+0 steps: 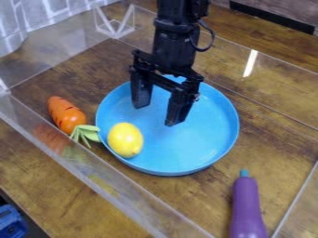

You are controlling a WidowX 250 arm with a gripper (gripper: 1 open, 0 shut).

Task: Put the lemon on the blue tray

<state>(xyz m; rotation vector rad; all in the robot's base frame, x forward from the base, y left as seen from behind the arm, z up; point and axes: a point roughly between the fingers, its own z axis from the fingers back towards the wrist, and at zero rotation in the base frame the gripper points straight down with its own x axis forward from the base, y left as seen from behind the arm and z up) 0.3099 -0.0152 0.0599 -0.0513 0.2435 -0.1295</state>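
One lemon below open claw.

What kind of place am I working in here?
Probably a toy-food test setup on a tabletop: a wooden surface behind a clear plastic wall, with a lemon in a blue tray and a carrot.

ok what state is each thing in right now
lemon: resting in the blue tray, near its rim, not gripped
blue tray: upright, holding the lemon
jaws: open, over the tray
carrot: lying on the table beside the tray, leaves attached
eggplant: lying on the table, apart from the tray
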